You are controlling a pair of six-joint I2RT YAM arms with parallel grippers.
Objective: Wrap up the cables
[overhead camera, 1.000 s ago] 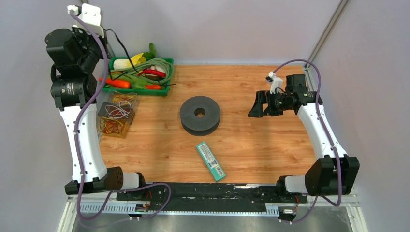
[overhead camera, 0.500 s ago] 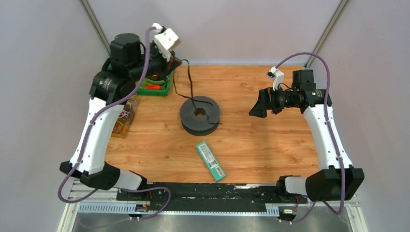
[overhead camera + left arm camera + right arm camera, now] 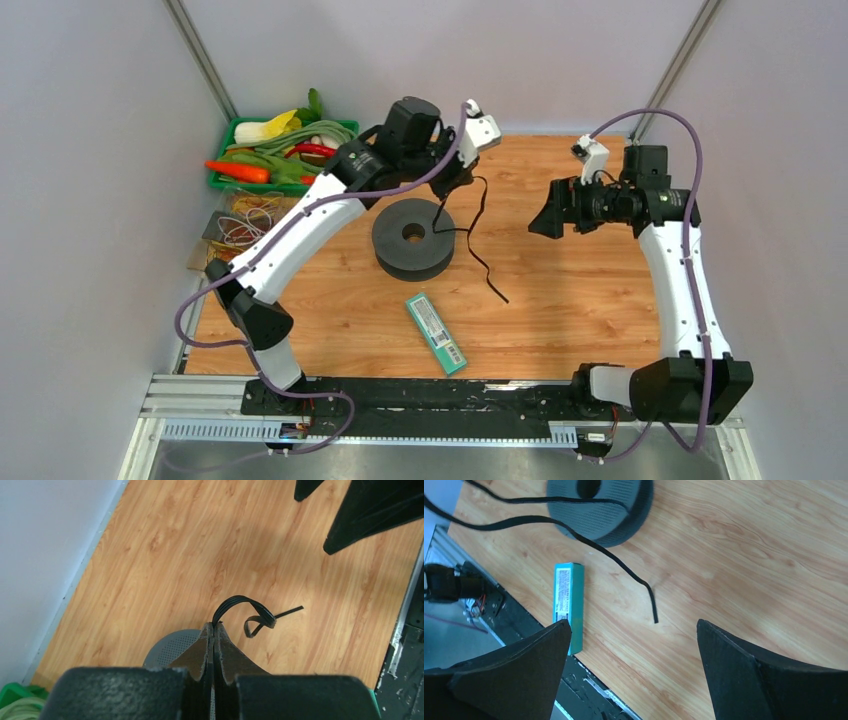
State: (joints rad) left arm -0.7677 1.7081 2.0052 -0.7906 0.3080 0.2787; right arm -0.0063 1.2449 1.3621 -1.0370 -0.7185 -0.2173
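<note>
A thin black cable [image 3: 469, 240] hangs from my left gripper [image 3: 462, 182], which is shut on it just above the far right edge of the dark grey spool [image 3: 413, 238]. The cable's free end trails onto the wood to the right of the spool. In the left wrist view the fingertips [image 3: 214, 628] pinch the cable [image 3: 239, 600], which arches up and curls down; the spool [image 3: 167, 650] shows beneath. My right gripper [image 3: 546, 214] stands open to the right of the spool, empty. Its wrist view shows the gripper [image 3: 633, 625], the cable [image 3: 621, 565] and the spool [image 3: 619, 515].
A teal box [image 3: 437, 333] lies in front of the spool, also in the right wrist view [image 3: 569, 605]. A green basket [image 3: 226, 183] of vegetables sits at the back left, with a clear box [image 3: 240, 228] of yellowish wires beside it. The black rail [image 3: 420, 395] runs along the near edge.
My left arm swung from the far left, over the basket, to above the spool, carrying the cable with it. The cable now trails right of the spool. My right gripper shifted slightly right.
</note>
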